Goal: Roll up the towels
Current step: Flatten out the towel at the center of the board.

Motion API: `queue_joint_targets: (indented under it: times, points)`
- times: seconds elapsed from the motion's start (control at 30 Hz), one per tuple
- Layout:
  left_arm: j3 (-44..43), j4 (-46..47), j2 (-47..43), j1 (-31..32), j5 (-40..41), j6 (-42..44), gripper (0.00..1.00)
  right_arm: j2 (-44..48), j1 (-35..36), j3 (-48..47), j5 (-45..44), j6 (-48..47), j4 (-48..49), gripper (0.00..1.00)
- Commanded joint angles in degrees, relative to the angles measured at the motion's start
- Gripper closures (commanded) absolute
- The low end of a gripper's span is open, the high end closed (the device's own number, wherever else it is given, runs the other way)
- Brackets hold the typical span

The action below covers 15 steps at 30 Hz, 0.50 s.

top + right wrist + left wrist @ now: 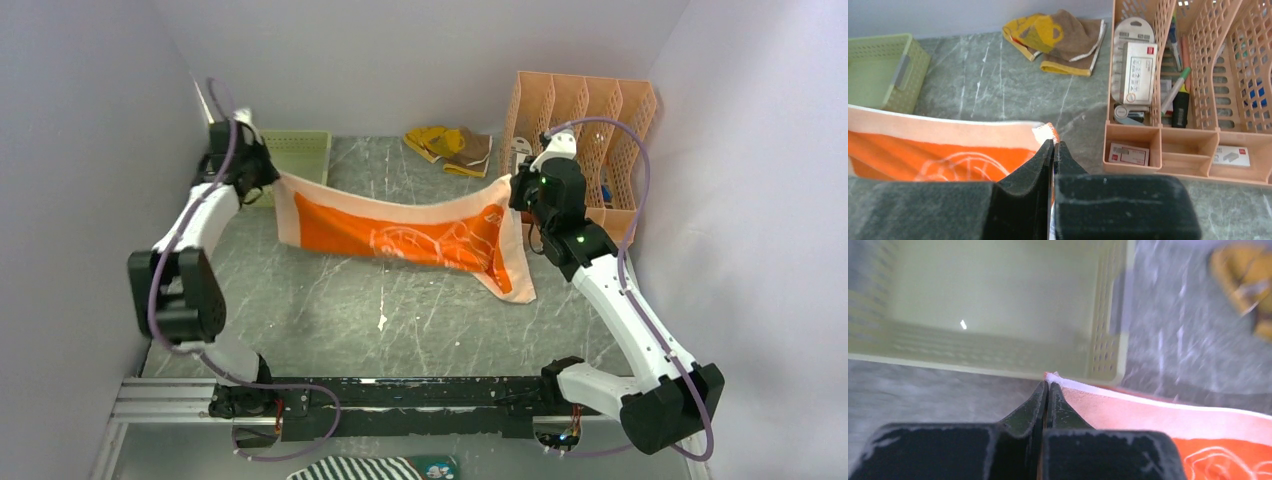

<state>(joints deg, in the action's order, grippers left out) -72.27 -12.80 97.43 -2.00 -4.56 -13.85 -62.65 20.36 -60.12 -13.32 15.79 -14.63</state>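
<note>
**Both arms hold the orange towel (400,232) by its top corners**

The left gripper (1047,386) is pinched fully closed on the cream corner at 10 o'clock on the table (400,330), just in front of the green basket (300,150). The right gripper (1054,146) is clamped tight on the opposite corner at 2 o'clock, near the peach organizer (585,105). The towel sags between them, its right end hanging lowest. The yellow towel (450,147) lies crumpled at 12 o'clock, well apart from both grippers.
</note>
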Motion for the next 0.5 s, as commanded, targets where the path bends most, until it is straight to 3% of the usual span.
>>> queue_joint_targets:
  times: [0.0,0.3,0.47]
  points:
    - [-4.24,2.89,-12.62,-3.9,-0.84,0.49,0.93,-1.48,-0.36,-5.1,-0.43,1.31,3.39,1.0]
    - [-5.75,4.5,-28.65,-7.04,5.57,6.51,0.93,-3.45,-0.4,-15.36,-4.34,-1.32,6.16,1.0]
    - [-6.06,5.38,-40.67,-7.54,8.91,6.31,0.93,1.12,-0.35,-19.12,-5.01,-1.88,4.49,1.0]
